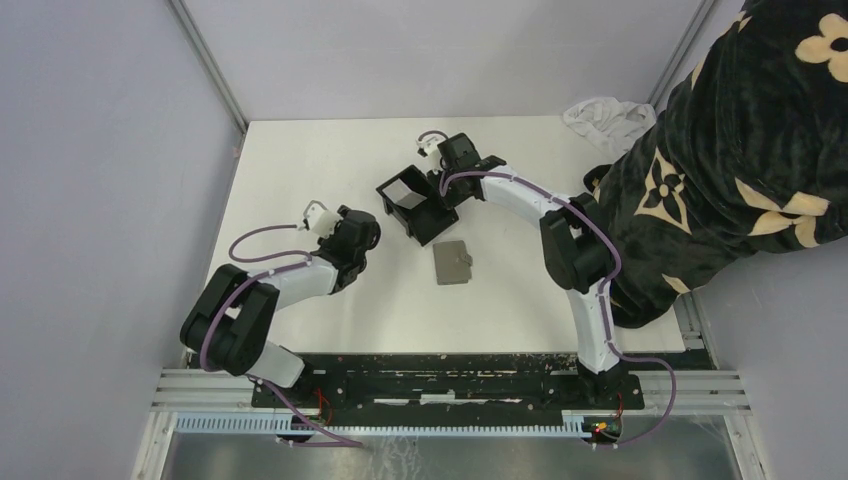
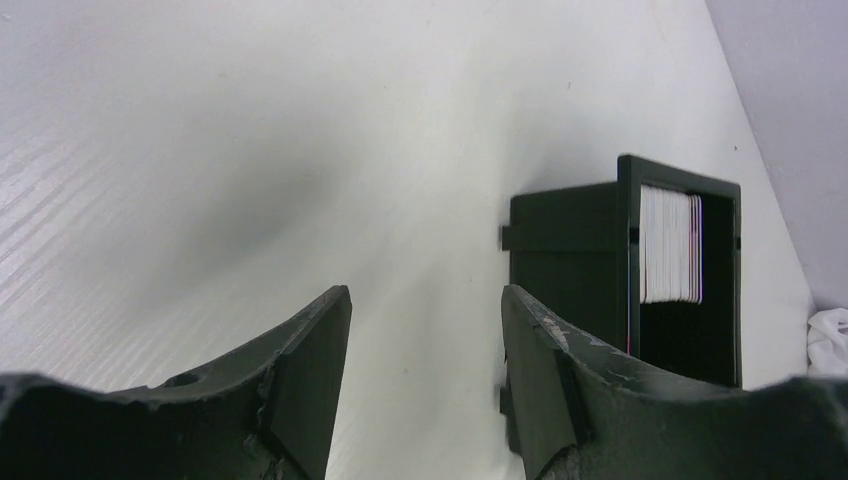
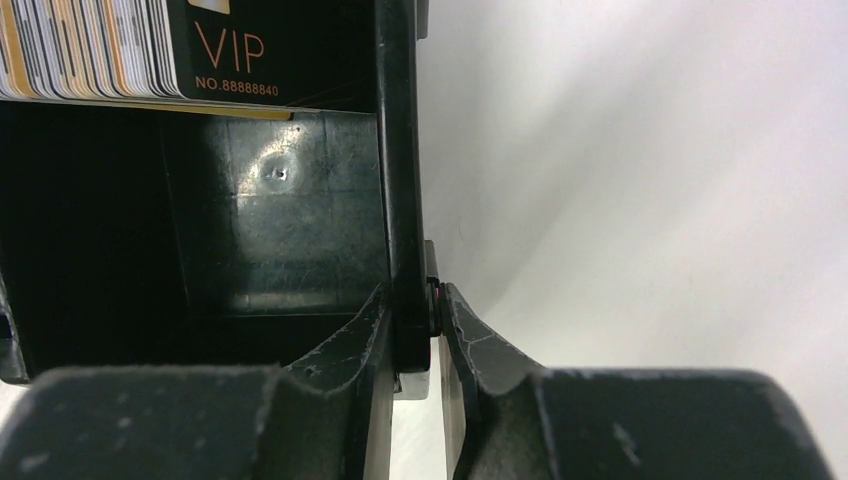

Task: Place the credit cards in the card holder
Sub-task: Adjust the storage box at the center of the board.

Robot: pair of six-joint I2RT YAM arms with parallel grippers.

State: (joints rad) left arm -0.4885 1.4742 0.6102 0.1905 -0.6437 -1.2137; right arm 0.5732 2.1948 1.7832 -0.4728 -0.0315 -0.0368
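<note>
On the black box's (image 1: 430,225) wall, the right gripper (image 3: 412,305) is being clamped; left gripper (image 2: 425,305) released; nearby credit card (image 1: 453,264) likely due next.

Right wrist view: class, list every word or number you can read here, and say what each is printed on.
"VIP": gold letters on the black card standing in the black plastic box.
"NO.88888840": smaller gold print just below, same card.
The fanned pale cards beside it: print too blurred to read.
</note>
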